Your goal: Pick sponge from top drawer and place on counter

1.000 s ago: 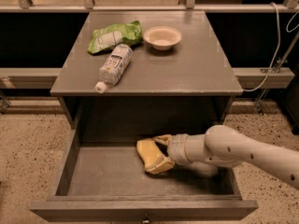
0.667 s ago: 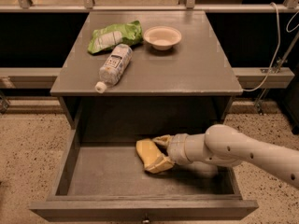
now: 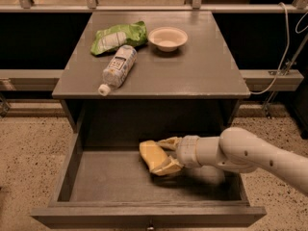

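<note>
The top drawer (image 3: 96, 177) stands pulled open below the counter (image 3: 192, 71). The yellow sponge (image 3: 151, 154) hangs in my gripper in the drawer's middle, just lifted. My gripper (image 3: 168, 155) reaches in from the right on a white arm. Its pale yellow fingers (image 3: 167, 142) sit above and below the sponge's right end and close on it. The sponge hangs low, near the drawer's bottom.
On the counter lie a green snack bag (image 3: 118, 36), a clear plastic bottle (image 3: 117, 68) on its side and a small white bowl (image 3: 167, 37). A white cable (image 3: 284, 57) hangs at the right. The floor is speckled.
</note>
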